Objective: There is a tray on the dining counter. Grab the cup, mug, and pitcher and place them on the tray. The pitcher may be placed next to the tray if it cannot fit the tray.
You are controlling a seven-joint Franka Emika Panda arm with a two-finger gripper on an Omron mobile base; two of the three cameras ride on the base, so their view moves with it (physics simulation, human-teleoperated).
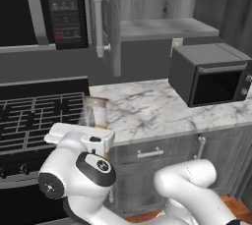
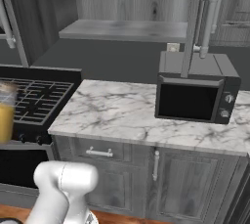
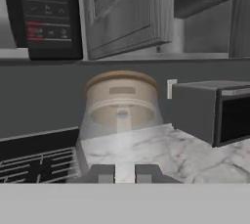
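**Robot arm holds a glass pitcher beside a kitchen stove**

The gripper (image 3: 124,173) is closed narrowly on the pitcher (image 3: 122,108), whose round cork-brown lid and clear glass neck rise directly above the two dark fingertips in the hand view. In the left base view the pitcher (image 1: 96,113) stands upright just above the white hand, at the left edge of a white marble worktop (image 1: 162,106) with grey veins, where that worktop meets a black stove (image 1: 37,116). In the right base view the pitcher (image 2: 7,113), with orange liquid in its lower part, shows at the far left edge, in front of the stove grates. A dark microwave oven (image 2: 195,91) sits toward the right end of the worktop, well apart from the pitcher.
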